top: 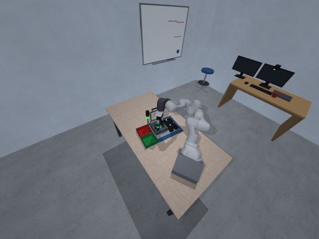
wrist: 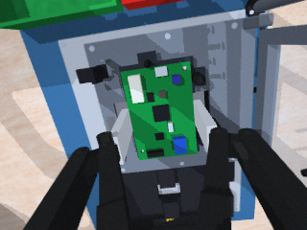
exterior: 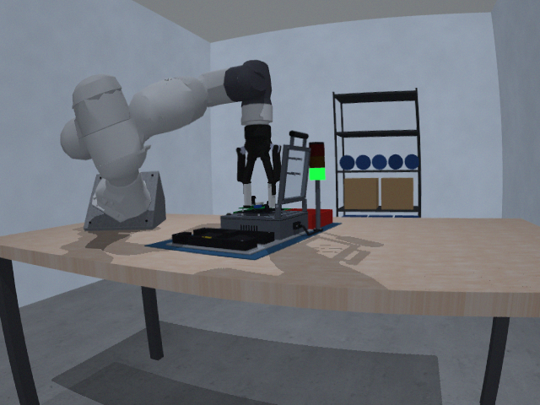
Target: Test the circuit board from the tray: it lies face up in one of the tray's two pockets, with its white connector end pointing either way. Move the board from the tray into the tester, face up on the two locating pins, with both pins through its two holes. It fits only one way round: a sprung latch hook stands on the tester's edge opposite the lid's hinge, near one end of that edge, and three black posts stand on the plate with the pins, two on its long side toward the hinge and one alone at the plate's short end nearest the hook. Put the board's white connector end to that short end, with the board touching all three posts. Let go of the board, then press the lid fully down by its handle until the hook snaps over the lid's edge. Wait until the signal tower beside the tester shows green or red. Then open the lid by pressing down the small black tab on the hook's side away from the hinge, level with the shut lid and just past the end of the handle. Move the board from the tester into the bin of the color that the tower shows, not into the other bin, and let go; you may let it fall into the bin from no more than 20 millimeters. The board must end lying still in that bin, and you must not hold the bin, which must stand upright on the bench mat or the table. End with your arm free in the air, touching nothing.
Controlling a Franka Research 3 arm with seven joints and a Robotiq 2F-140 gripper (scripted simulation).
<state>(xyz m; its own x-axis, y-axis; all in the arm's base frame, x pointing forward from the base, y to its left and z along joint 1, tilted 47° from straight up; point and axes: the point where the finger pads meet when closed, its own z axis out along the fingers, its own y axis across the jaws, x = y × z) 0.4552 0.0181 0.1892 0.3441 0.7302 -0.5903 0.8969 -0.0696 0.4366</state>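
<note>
The green circuit board [wrist: 160,110] lies face up between my gripper's [wrist: 163,126] white finger pads, which press on its two long edges over the tester's plate [wrist: 98,120]. Its white connector [wrist: 136,88] points to the far end, toward a black post [wrist: 146,59]. In the side view my gripper [exterior: 259,202] stands upright over the tester [exterior: 261,223], the board about level with its top. The lid [exterior: 293,174] stands open. The signal tower [exterior: 316,173] shows green.
The green bin [top: 149,140] and red bin [top: 143,130] stand side by side next to the tester, on the side away from the black tray [exterior: 218,239]. All rest on a blue mat [exterior: 244,252]. The open lid rises close beside my fingers.
</note>
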